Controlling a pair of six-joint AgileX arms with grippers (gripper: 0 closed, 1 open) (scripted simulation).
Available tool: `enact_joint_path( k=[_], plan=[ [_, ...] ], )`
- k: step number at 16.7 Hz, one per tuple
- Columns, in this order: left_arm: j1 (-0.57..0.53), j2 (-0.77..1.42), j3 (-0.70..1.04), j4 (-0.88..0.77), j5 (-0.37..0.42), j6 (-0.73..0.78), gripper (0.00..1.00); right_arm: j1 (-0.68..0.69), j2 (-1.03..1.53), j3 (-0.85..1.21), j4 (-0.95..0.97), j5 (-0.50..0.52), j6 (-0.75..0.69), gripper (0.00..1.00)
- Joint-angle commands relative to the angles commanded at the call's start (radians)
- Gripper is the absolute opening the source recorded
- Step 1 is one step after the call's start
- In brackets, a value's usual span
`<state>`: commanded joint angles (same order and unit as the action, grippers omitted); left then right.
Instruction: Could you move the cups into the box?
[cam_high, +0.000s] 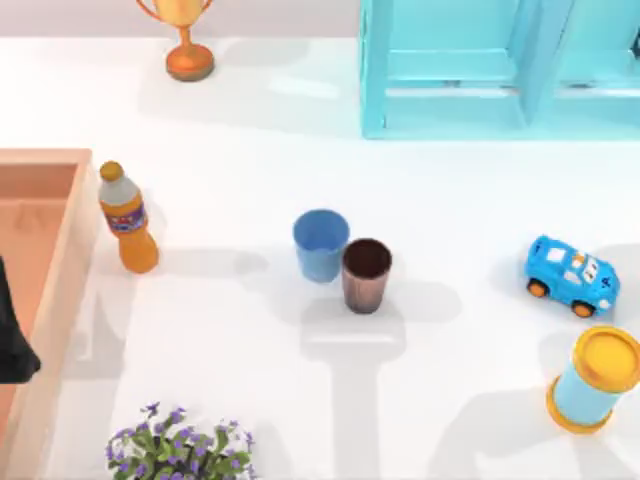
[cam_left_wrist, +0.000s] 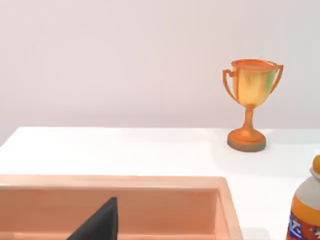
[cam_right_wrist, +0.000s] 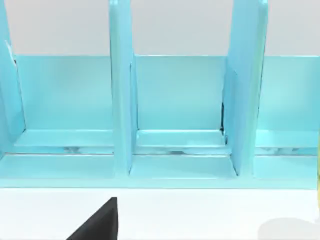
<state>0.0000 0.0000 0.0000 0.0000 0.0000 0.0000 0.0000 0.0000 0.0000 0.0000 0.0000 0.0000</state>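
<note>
From above, the 2 cups, light blue (cam_high: 321, 244) and brown (cam_high: 366, 274), stand touching mid-table, well right of the box (cam_high: 62, 262). Left wrist view adds a trophy (cam_left_wrist: 251, 103) beyond it; right wrist view faces turquoise shelves (cam_right_wrist: 150, 115).

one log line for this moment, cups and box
light blue tumbler | touching ribbed brown tumbler | both mid-table, upright | pale peach wooden box at left, no cups inside

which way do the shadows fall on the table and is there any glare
Top view: soft shadows run toward the near edge from the light blue cup and brown cup. Left wrist view: the trophy carries a mild sheen, no harsh glare. Right wrist view: the turquoise shelf is evenly lit.
</note>
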Motion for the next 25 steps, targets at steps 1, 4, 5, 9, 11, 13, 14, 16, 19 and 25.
enact_joint_path(
  k=[1, 4, 5, 9, 11, 13, 14, 16, 19, 25],
  plan=[
    [0.000, 0.000, 0.000, 0.000, 0.000, 0.000, 1.00, 0.000, 0.000, 0.000, 0.000, 0.000, 0.000, 1.00],
    [-0.005, 0.024, 0.027, -0.016, 0.000, -0.006, 1.00, 0.000, 0.000, 0.000, 0.000, 0.000, 0.000, 1.00],
    [-0.011, 0.049, 0.054, -0.033, -0.001, -0.013, 1.00, 0.000, 0.000, 0.000, 0.000, 0.000, 0.000, 1.00],
    [-0.055, 0.240, 0.263, -0.164, -0.003, -0.062, 1.00, 0.000, 0.000, 0.000, 0.000, 0.000, 0.000, 1.00],
    [-0.089, 0.380, 0.416, -0.259, -0.004, -0.098, 1.00, 0.000, 0.000, 0.000, 0.000, 0.000, 0.000, 1.00],
    [-0.129, 0.540, 0.591, -0.368, -0.004, -0.138, 1.00, 0.000, 0.000, 0.000, 0.000, 0.000, 0.000, 1.00],
    [-0.151, 0.628, 0.687, -0.429, -0.004, -0.160, 1.00, 0.000, 0.000, 0.000, 0.000, 0.000, 0.000, 1.00],
    [-0.198, 0.815, 0.889, -0.555, -0.004, -0.206, 1.00, 0.000, 0.000, 0.000, 0.000, 0.000, 0.000, 1.00],
    [-0.274, 1.116, 1.214, -0.758, -0.003, -0.280, 1.00, 0.000, 0.000, 0.000, 0.000, 0.000, 0.000, 1.00],
    [-0.427, 1.738, 1.882, -1.166, -0.001, -0.429, 1.00, 0.000, 0.000, 0.000, 0.000, 0.000, 0.000, 1.00]
  ],
)
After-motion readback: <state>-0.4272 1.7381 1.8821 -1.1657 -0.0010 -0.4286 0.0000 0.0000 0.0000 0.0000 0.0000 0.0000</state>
